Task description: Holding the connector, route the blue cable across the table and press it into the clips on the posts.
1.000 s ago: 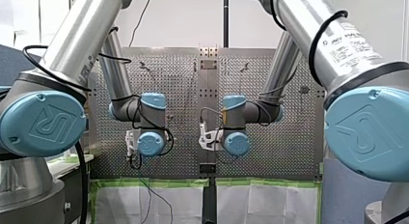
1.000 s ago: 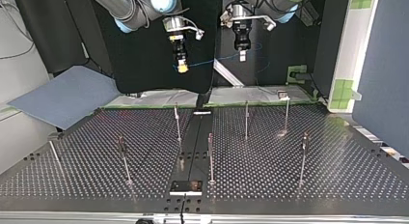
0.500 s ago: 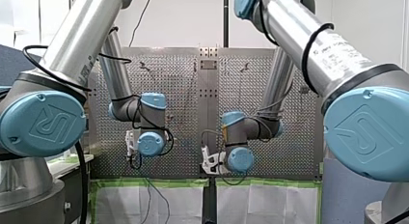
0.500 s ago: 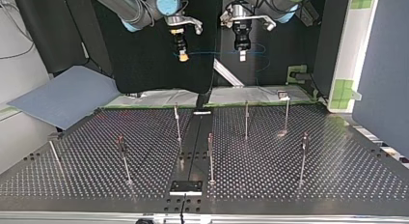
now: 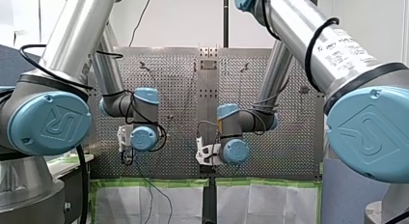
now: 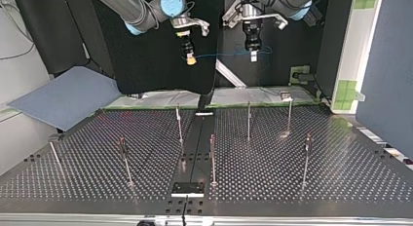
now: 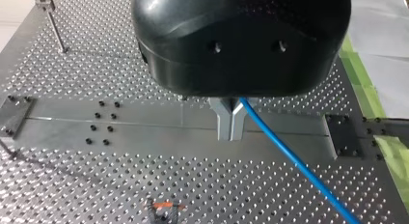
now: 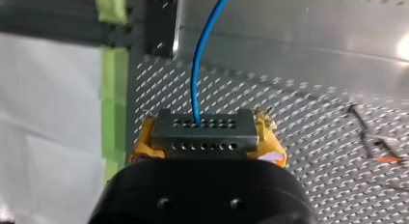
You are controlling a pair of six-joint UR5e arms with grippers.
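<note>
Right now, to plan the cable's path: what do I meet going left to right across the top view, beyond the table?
Grey-blue sheet → my right tool → my left tool → green-taped bracket.

Left arm [image 5: 79,35], right arm [image 5: 308,38]: silver tube links, pale blue joint caps [image 5: 50,123] with embossed UR logo. Black cables [image 5: 314,36] looped round both tubes. Printed label [image 5: 349,46] on right arm's tube. White bracket [image 5: 205,153] at right wrist. Left gripper [image 7: 232,134]: glossy black housing, two small screw holes, grey metal fingers [image 7: 224,125]. Right gripper [image 8: 205,132]: black housing, two holes, yellow pads [image 8: 140,147].
</note>
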